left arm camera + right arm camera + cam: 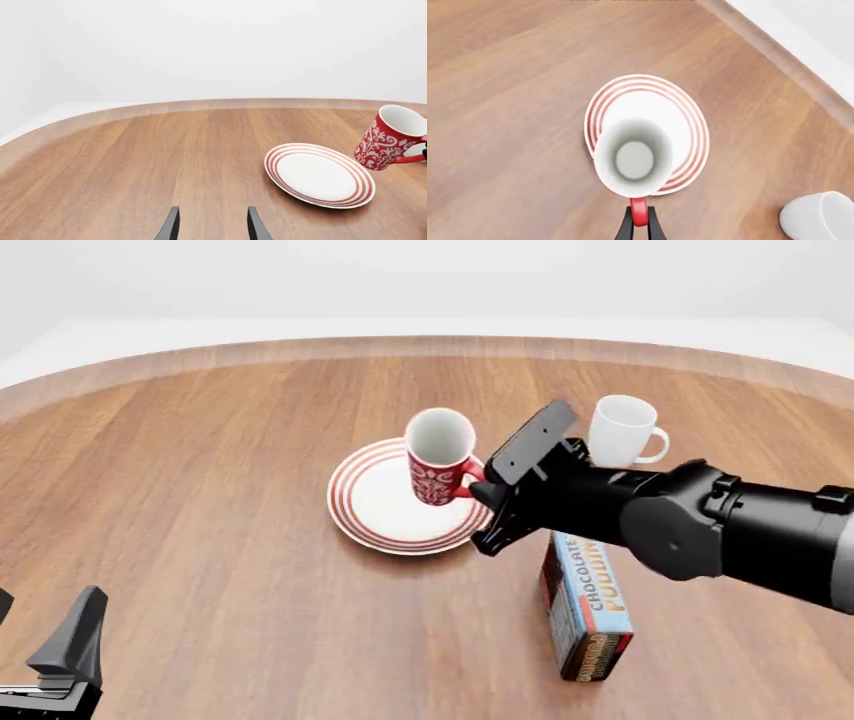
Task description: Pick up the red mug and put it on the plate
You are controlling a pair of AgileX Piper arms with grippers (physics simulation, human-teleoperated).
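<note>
The right arm's jaws (pixel 639 222) pinch the red mug (pixel 439 456) by its handle; the mug hangs tilted just ahead of them, above the plate (pixel 387 512), mouth leaning back toward the jaws. The left jaws (pixel 212 225), spread and empty, sit well apart over the counter (pixel 200 490)

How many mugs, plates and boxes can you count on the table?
Mugs: 2, the red mug held by the right gripper, and the white mug
Plates: 1, the plate
Boxes: 1, the pudding box
Total: 4
</note>
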